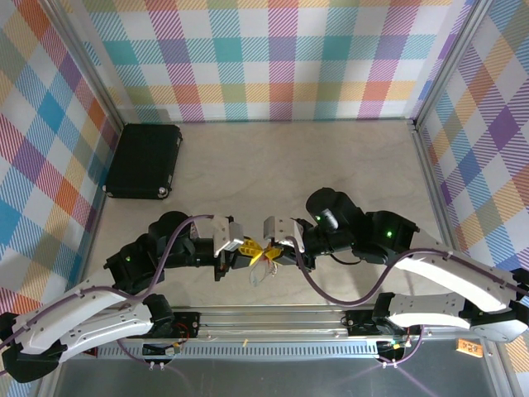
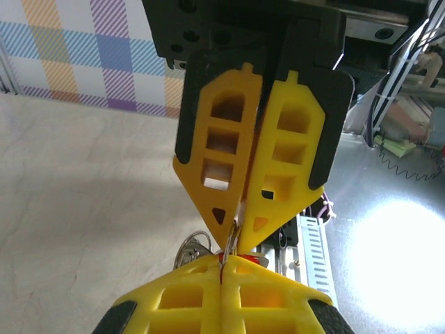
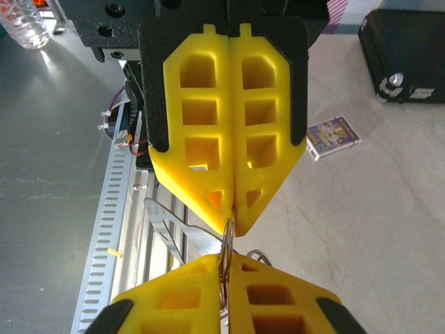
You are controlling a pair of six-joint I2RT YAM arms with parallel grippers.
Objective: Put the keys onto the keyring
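From above, we see both arms folded inward low in the frame. The left gripper (image 1: 250, 250) and right gripper (image 1: 274, 246) meet tip to tip, and the keyring (image 1: 258, 276) dangles beneath them. A case (image 1: 145, 160) lies upper left.

The left wrist view shows the left gripper (image 2: 224, 261) at the bottom edge, fingers pressed together on the red key (image 2: 223, 257).

The right wrist view shows the right gripper (image 3: 226, 263) at the bottom, pinched on the keyring's thin edge. Its silver pieces fan lower left, and a card (image 3: 334, 136) lies at right.
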